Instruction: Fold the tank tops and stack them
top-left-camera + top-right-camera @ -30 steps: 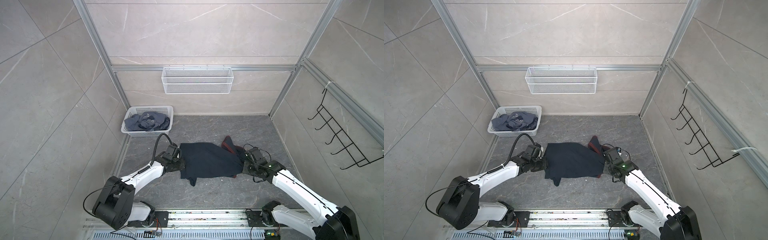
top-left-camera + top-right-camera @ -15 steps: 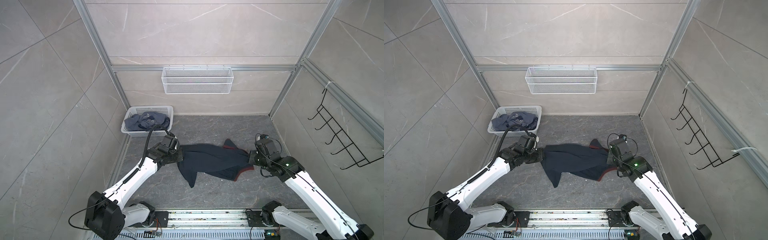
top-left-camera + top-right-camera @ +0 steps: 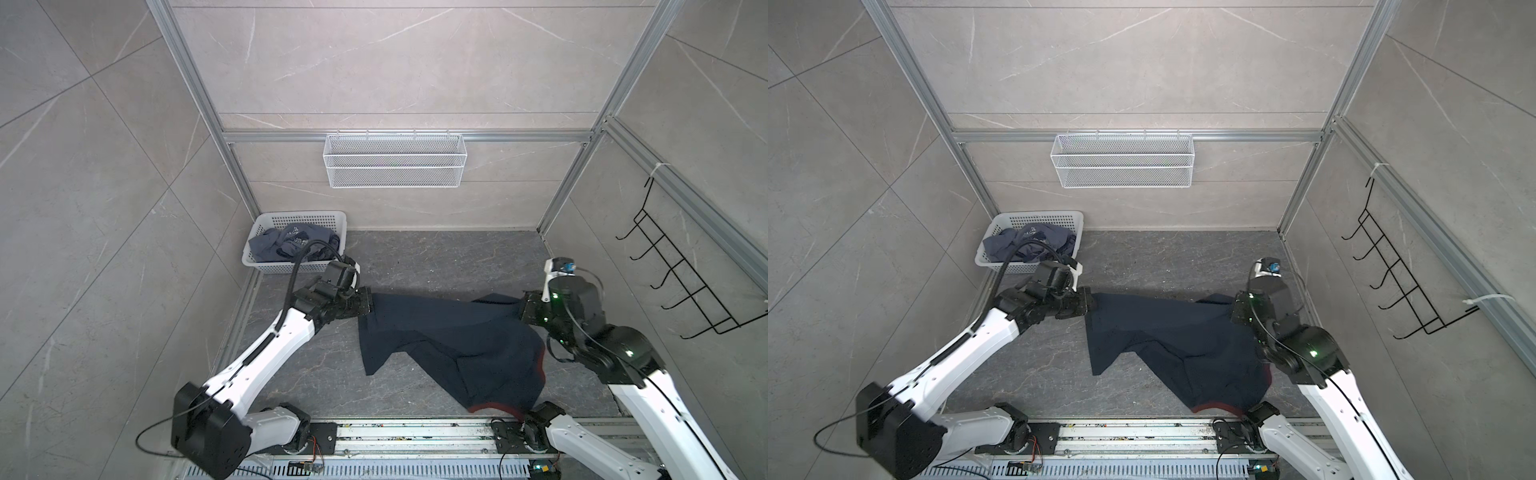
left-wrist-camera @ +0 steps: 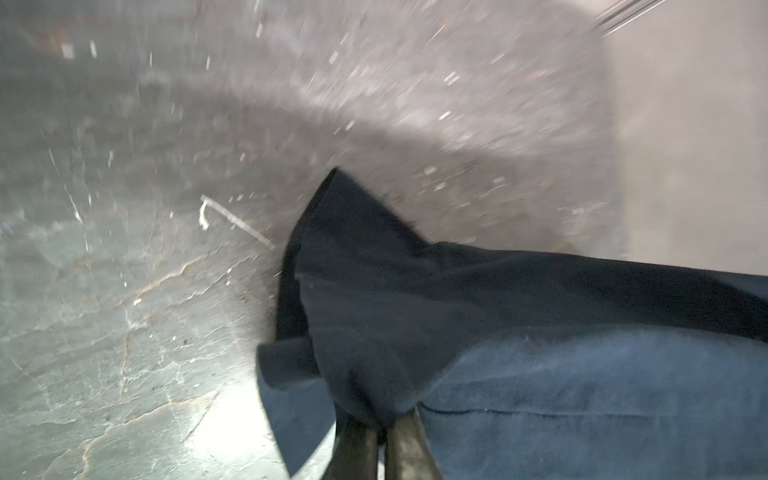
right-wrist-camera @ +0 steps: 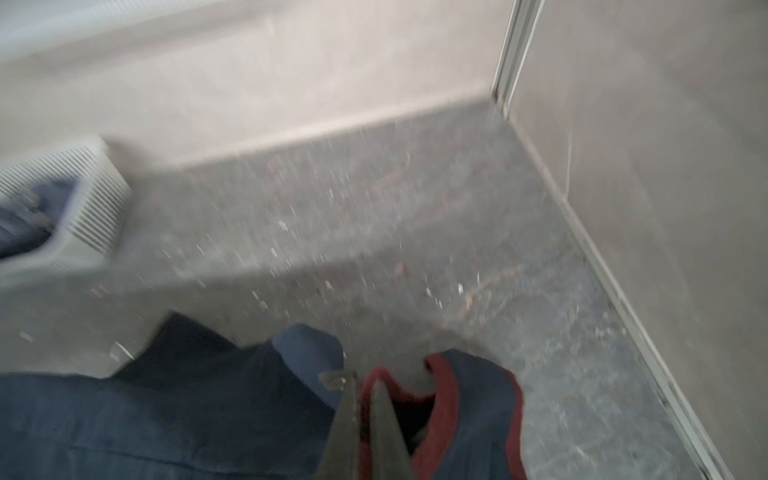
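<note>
The left pincer (image 3: pixel 369 305) is squeezed tight on one edge of the dark top (image 3: pixel 449 340). The right pincer (image 3: pixel 523 309) is squeezed tight on the other side, on a bit with red trim. The dark top is stretched between the two pincers over the middle of the grey worktop (image 3: pixel 436 257). The rest of it sags down toward the near edge. The blue-grey top (image 3: pixel 291 245) lies bunched up in the white basket (image 3: pixel 299 216) in the far left corner.
</note>
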Motion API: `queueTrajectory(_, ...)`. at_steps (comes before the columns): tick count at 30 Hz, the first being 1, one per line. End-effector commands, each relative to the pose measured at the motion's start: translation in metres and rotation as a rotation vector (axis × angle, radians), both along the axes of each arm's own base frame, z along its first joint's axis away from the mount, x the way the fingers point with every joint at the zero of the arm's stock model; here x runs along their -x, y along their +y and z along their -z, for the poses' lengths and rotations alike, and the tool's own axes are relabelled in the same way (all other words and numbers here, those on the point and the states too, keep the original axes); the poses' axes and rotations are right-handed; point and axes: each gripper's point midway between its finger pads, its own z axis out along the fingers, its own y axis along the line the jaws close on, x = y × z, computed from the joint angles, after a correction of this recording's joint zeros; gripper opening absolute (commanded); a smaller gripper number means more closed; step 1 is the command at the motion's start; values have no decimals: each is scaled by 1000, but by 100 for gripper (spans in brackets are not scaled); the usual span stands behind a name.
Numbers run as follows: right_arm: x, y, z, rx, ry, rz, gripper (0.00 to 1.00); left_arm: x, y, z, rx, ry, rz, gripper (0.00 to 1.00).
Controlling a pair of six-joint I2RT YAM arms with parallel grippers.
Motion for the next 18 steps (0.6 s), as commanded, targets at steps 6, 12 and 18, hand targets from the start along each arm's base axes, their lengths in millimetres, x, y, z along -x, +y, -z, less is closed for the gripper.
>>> queueTrajectory(6,-4,6,94,23,197,36,0,23,-25,58,-52,165,112,11)
queueTrajectory(12,-3,-9,106,100,222,94,0,26,-38,62,3,165,127,25)
queueTrajectory(18,-6,-16,110,106,242,127,0,33,-36,56,45,122,134,40)
